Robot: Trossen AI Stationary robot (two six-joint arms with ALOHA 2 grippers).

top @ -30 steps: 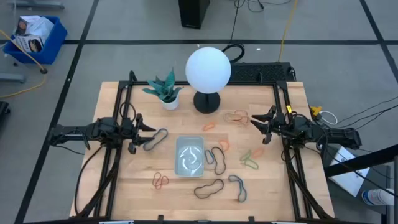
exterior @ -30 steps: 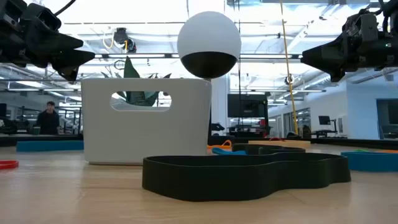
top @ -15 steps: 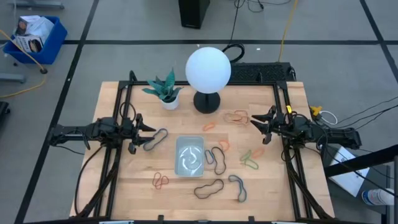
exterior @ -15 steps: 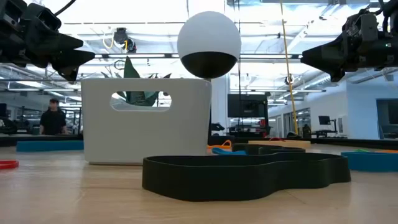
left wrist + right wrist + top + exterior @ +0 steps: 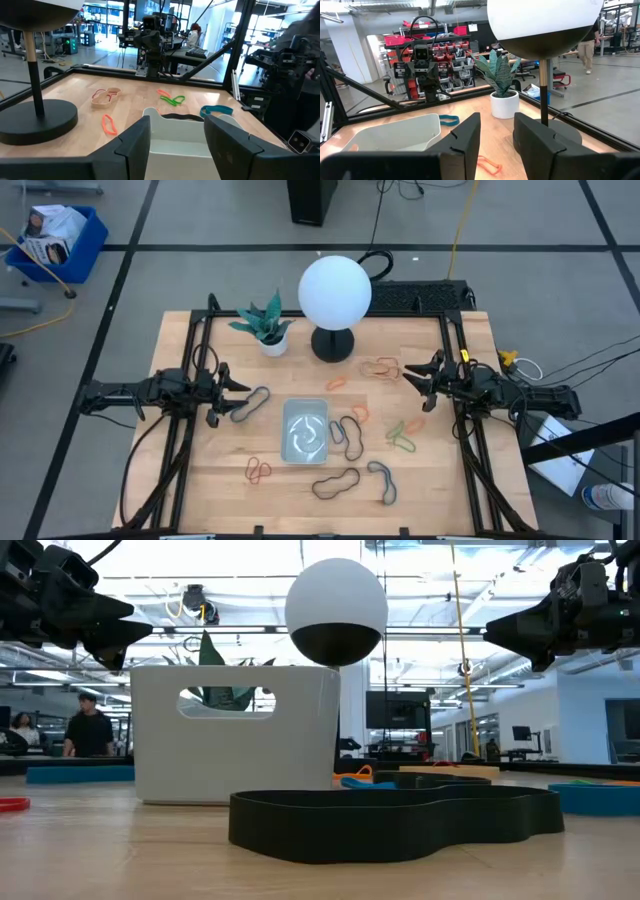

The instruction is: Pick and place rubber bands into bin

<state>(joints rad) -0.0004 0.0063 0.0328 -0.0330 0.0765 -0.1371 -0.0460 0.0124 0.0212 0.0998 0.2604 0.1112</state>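
Observation:
The bin (image 5: 305,430) sits mid-table, toward the near edge; it looks white in the low view (image 5: 235,730). Rubber bands lie flat on the wood around it: a grey one (image 5: 250,402), a red one (image 5: 258,471), a wide black one (image 5: 335,482) (image 5: 395,820), a grey-blue one (image 5: 383,480), a black one (image 5: 350,435), orange ones (image 5: 337,383), a tan one (image 5: 380,367) and a green one (image 5: 402,442). My left gripper (image 5: 230,395) (image 5: 175,145) hovers open left of the bin. My right gripper (image 5: 415,385) (image 5: 497,145) hovers open right of it, near the tan band.
A white globe lamp (image 5: 335,292) on a dark base and a small potted plant (image 5: 266,325) stand at the far side of the table. A blue crate (image 5: 55,240) is on the floor, off the table. People show in the room behind (image 5: 90,730).

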